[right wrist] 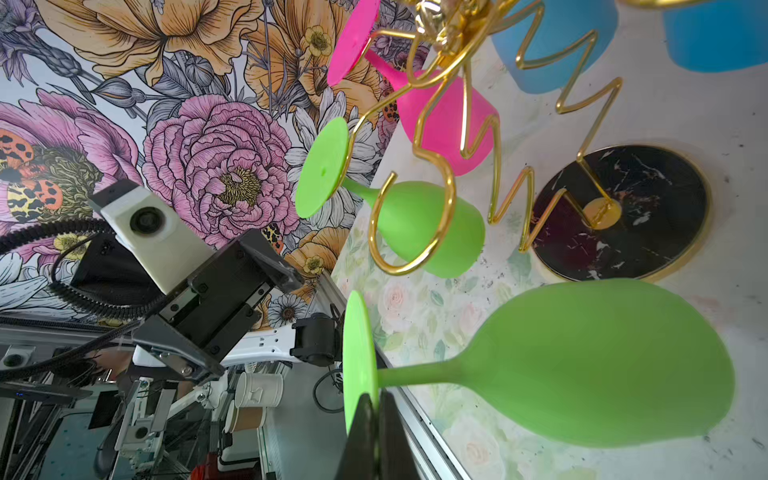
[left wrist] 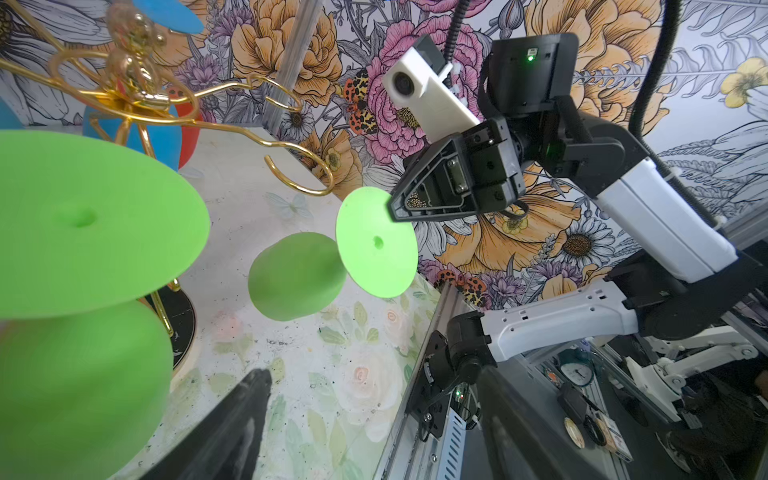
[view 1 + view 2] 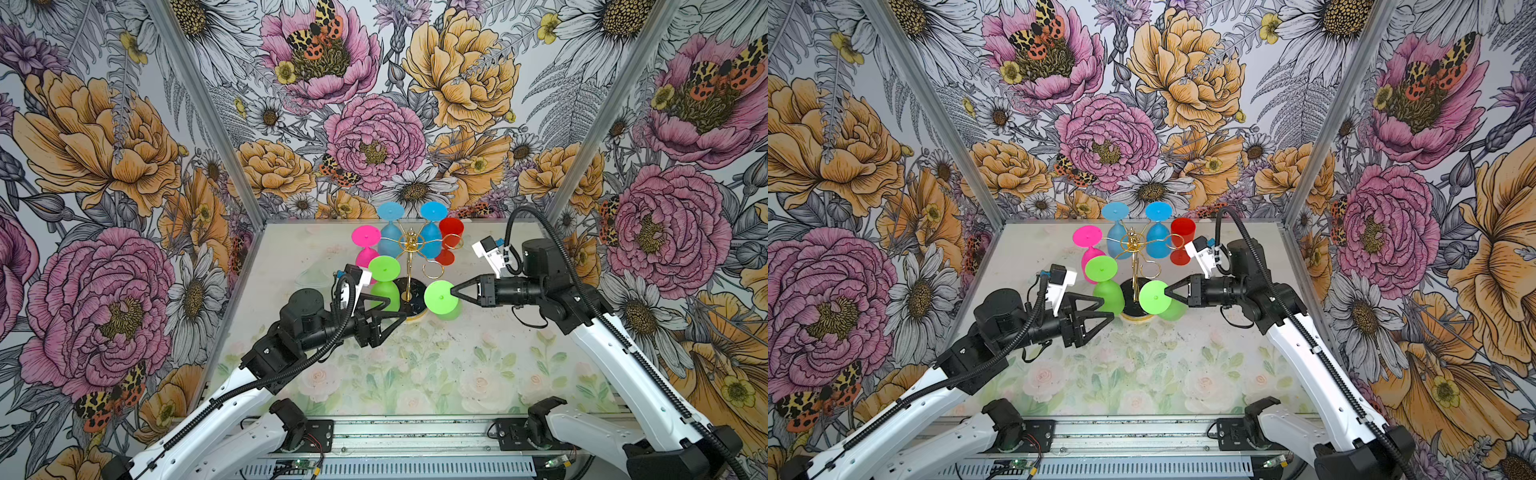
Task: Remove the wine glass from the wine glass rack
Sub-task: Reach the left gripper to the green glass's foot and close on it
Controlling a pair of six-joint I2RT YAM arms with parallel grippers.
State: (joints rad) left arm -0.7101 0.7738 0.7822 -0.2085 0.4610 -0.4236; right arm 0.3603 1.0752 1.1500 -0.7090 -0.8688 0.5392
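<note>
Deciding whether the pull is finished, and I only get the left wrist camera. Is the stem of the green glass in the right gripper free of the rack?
Observer: Yes. The right wrist view shows the stem of the held green glass bare, with no wire of the rack around it.
Operator: Is anything hanging that I can't see?
Observer: A pink glass, foot up, on the arm beside the hung green glass.

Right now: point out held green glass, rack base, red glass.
held green glass (image 3: pixel 436 297): in a top view, foot disc.
rack base (image 1: pixel 656 232): right wrist view, black top.
red glass (image 3: pixel 451 227): in a top view, bowl.
</note>
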